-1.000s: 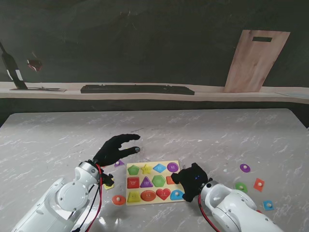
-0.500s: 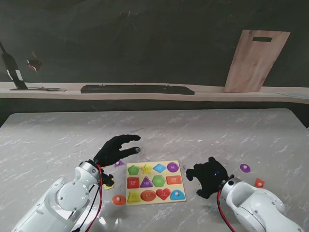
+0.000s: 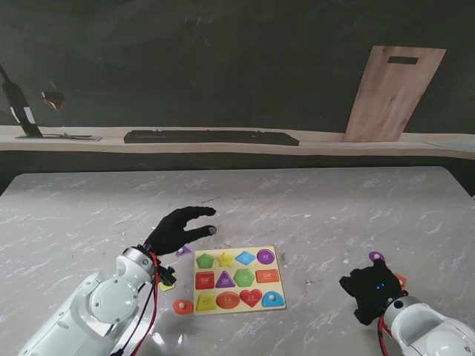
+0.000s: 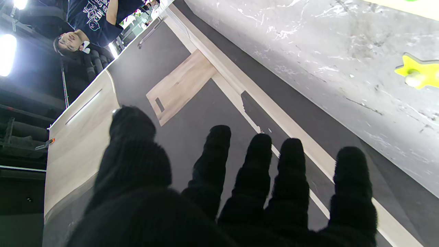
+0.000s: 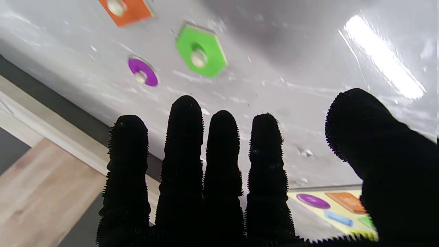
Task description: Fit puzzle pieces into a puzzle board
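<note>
The marble table fills the lower half of the stand view, and the yellow puzzle board lies on its near middle, every slot showing a coloured shape. The left arm rises from the 7 o'clock corner, and the left hand hangs over the table at about 10 o'clock from the board, turned on its side, fingers spread apart and holding nothing. The right arm comes in from the 5 o'clock corner. The right hand sits well apart from the board at its 3 o'clock, over the loose pieces there, with fingers straight, side by side, thumb held away, nothing in its grasp.

The left wrist view alone shows a yellow star piece lying on the marble, and a person in a dark shirt beyond the table. The right wrist view alone makes plain a green hexagon piece, an orange piece and a purple round piece ahead of the fingertips, each with a small knob; a corner of the board shows beside the thumb. From the stand, only the purple piece at 12 o'clock of the right hand and an orange edge are seen. An orange round piece lies at 8 o'clock of the board.
</note>
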